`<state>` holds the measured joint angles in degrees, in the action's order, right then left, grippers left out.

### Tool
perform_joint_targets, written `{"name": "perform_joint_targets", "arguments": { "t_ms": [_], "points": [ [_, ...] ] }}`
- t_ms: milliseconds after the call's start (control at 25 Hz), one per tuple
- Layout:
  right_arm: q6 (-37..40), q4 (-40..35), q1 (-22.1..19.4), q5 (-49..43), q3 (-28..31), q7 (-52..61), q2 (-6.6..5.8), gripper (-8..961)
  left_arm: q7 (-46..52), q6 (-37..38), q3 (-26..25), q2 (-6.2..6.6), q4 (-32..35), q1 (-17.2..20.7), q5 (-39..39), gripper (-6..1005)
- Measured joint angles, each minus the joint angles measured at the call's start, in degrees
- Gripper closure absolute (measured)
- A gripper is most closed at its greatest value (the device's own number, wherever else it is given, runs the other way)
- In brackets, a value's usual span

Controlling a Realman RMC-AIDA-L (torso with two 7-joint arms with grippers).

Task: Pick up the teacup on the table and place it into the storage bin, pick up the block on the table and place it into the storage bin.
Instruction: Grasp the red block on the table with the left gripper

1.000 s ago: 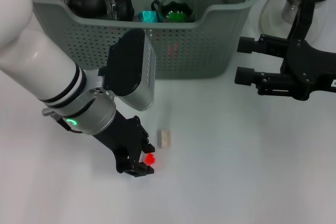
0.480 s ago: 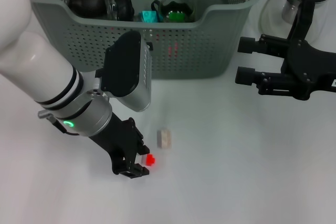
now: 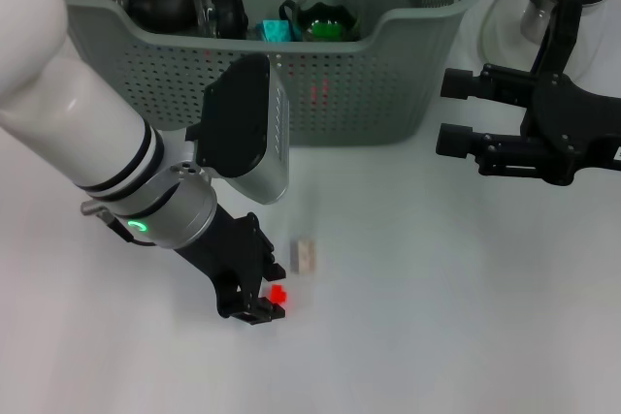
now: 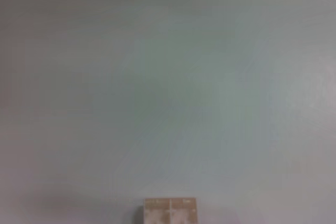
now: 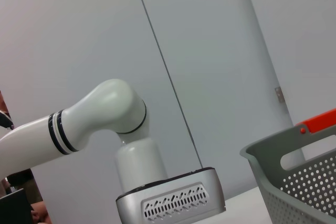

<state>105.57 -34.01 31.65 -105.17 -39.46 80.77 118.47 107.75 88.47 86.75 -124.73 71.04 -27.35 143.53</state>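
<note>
As before, left gripper (image 3: pixel 260 305) is open around red block (image 3: pixel 278 294).

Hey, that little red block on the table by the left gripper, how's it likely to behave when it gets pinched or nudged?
The red block looks tiny beside the left gripper, so it is probably light and easily skidded across the smooth white table. Its blocky shape suggests it would slide or tumble, not roll. It appears rigid, unlikely to deform in a pinch.
</note>
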Motion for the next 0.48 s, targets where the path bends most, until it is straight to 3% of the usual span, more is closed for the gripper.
{"name": "perform_joint_targets", "arguments": {
  "t_ms": [440,480],
  "points": [
    [0.0,0.0,0.1,0.1,0.0,0.0,0.00,102,1.8,-0.5,0.2,0.17,-1.1,-0.8,0.2,575],
    [0.0,0.0,0.1,0.1,0.0,0.0,0.00,102,2.2,-0.5,0.2,0.21,-1.3,-1.0,0.3,618]
  ]
}}
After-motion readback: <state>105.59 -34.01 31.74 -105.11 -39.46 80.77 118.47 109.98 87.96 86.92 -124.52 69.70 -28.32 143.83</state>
